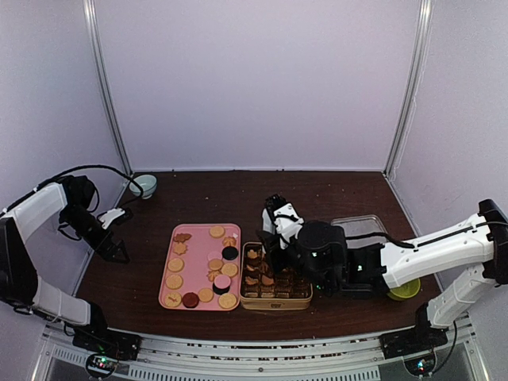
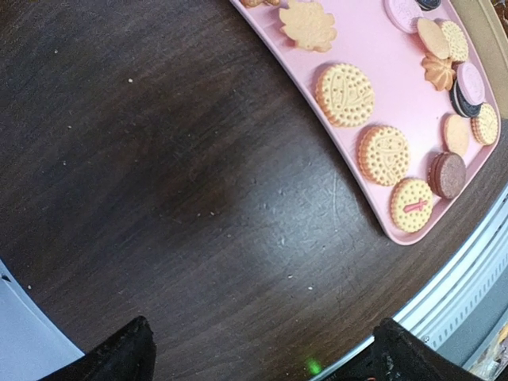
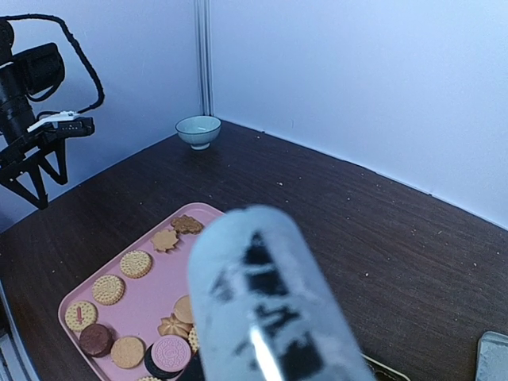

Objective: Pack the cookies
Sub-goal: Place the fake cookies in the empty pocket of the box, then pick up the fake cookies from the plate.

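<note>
Obs., Pack the cookies.

**Left gripper**: fingers stand wide apart with nothing between them, only bare dark table beneath. The pink tray lies ahead of it and off to one side, well apart from the fingertips.

**Right gripper**: hangs over the gold tin, which sits just beside the tray. I cannot tell whether its jaws are apart or together. In its own wrist view a blurred pale grey thing blocks the near field, and I cannot identify it.

**The cookies**: most lie flat and loose on the tray, a few overlapping. They include round tan ones, flower-shaped ones, dark sandwich types and a pink one. More sit in the tin's compartments directly under the right gripper.

**Handling (judgement):**
- They look light, stiff and brittle, and too hard a squeeze would likely snap or crumb them.
- The surface looks dry and matt, so slip seems a minor worry.
- Lying flat, they offer only a thin rim. The best hold is probably across the width, one finger on each opposite edge, with light pressure.
- The sandwich types are thicker and give more edge to grip.
- Scalloped rims may seat unevenly.
- Overlapping ones would be better taken from the top of the pile.
</note>
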`<state>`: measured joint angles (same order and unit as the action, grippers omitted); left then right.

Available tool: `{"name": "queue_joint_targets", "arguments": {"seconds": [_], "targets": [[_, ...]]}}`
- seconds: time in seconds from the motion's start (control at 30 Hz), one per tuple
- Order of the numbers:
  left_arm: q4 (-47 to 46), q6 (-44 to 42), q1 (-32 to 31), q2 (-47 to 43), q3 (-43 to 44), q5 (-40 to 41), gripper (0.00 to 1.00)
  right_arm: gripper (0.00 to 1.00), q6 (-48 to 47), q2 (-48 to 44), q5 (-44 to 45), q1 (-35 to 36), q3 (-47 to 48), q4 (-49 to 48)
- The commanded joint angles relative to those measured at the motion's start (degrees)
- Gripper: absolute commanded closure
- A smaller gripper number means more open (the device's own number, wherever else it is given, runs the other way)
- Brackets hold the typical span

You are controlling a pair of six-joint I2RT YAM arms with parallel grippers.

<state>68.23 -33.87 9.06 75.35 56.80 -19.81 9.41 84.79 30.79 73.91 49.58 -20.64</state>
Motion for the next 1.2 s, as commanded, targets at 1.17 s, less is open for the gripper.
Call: {"name": "queue_joint_targets", "arguments": {"seconds": [1.17], "targets": [[-7.41, 3.48, 1.41, -4.63, -0.5, 6.2, 0.02, 0.77, -2.86, 32.7, -6.47, -2.01, 40.26, 4.3]]}}
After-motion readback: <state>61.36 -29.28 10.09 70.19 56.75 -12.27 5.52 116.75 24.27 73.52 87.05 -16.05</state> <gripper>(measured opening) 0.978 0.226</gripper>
